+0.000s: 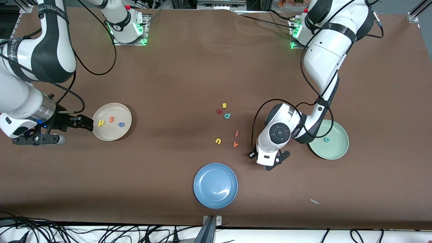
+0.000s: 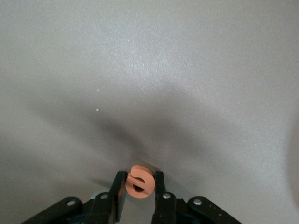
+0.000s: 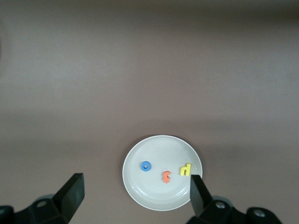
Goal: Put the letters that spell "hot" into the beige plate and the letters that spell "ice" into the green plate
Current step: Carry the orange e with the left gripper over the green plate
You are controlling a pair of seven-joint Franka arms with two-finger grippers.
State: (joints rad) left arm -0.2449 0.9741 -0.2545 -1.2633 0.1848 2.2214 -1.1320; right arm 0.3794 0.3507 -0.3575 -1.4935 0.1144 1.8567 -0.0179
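The beige plate (image 1: 101,134) lies toward the right arm's end and holds a yellow h (image 1: 101,123), an orange t (image 1: 111,118) and a blue o (image 1: 121,124); the right wrist view shows the same plate (image 3: 154,196). My right gripper (image 1: 87,123) (image 3: 136,184) hangs open and empty at that plate's rim. My left gripper (image 1: 272,161) (image 2: 139,179) is low over bare table between the orange v and the green plate (image 1: 339,150), shut on the orange e (image 2: 140,183). A teal c (image 1: 326,139) lies in the green plate. The dark red letter (image 1: 219,110) lies mid-table.
Loose letters lie mid-table: a yellow s (image 1: 224,106), a teal p (image 1: 227,115), an orange-red t-like letter (image 1: 237,133), a yellow u (image 1: 218,141) and an orange v (image 1: 236,144). A blue plate (image 1: 215,185) sits nearer the front camera. A white scrap (image 1: 315,201) lies near the front edge.
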